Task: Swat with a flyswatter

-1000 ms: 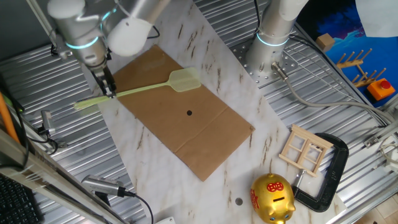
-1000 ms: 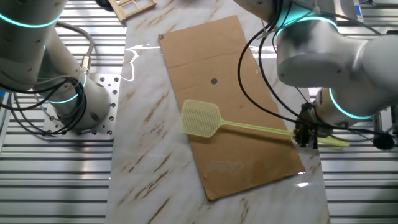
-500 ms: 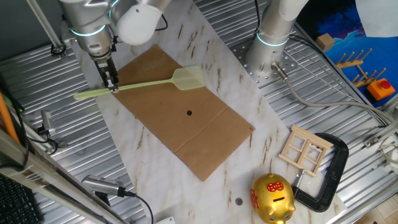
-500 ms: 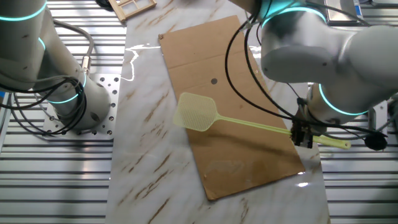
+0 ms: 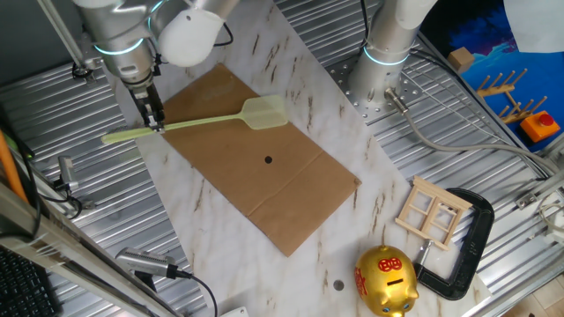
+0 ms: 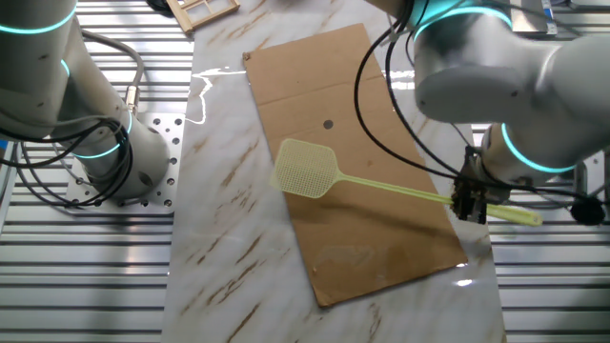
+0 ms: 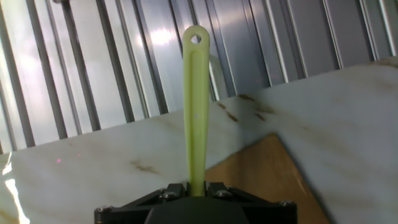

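Note:
The pale yellow-green flyswatter (image 5: 211, 119) is held in the air above the brown cardboard sheet (image 5: 264, 185). Its mesh head (image 5: 265, 111) hangs over the sheet's upper part, up and left of a small dark spot (image 5: 268, 159). My gripper (image 5: 156, 123) is shut on the thin handle near its free end, which sticks out past the fingers. In the other fixed view the gripper (image 6: 469, 203) holds the handle at the right, the head (image 6: 306, 169) is at centre and the spot (image 6: 328, 123) lies beyond it. In the hand view the handle (image 7: 195, 106) runs up from the shut gripper (image 7: 195, 185).
A second robot base (image 5: 385, 62) stands at the back of the marble table (image 5: 370, 211). A gold piggy bank (image 5: 385, 280), a small wooden frame (image 5: 432, 211) and a black clamp (image 5: 467, 242) lie at the front right. Ribbed metal surrounds the marble.
The gripper has lifted the flyswatter up off the cardboard over the last second. Since half a second ago it has barely moved.

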Robot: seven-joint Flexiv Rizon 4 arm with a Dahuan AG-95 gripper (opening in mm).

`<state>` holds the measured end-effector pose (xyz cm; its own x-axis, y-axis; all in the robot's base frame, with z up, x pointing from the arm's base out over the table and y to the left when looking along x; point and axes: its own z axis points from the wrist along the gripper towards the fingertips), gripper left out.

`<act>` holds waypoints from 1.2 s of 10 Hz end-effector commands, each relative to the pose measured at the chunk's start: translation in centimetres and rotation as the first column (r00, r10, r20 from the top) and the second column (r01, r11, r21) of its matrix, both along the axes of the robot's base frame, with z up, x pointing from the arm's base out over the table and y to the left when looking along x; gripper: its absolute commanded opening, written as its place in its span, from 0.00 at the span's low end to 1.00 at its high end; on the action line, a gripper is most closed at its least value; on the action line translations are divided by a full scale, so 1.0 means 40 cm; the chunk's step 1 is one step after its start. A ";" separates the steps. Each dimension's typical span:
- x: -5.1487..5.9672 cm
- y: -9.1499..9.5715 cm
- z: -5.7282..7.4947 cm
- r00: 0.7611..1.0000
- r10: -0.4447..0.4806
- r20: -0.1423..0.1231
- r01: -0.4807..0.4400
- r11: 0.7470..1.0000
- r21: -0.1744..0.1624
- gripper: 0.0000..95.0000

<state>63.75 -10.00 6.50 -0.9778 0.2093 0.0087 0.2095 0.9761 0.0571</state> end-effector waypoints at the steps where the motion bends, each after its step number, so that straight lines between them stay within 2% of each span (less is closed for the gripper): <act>1: 0.005 0.006 -0.004 1.000 0.003 -0.002 -0.003 1.000 0.000 0.00; 5: 0.006 0.013 -0.004 1.000 0.020 -0.007 -0.020 1.000 -0.002 0.00; 9: 0.006 0.012 -0.004 0.994 0.107 -0.039 -0.107 0.994 0.007 0.00; 11: 0.006 0.012 -0.004 0.988 0.149 -0.040 -0.149 0.989 0.008 0.00; 12: 0.006 0.012 -0.004 0.990 0.136 -0.043 -0.136 0.991 0.004 0.00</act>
<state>64.01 -9.57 6.30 -0.9967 0.0627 0.0514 0.0655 0.9964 0.0533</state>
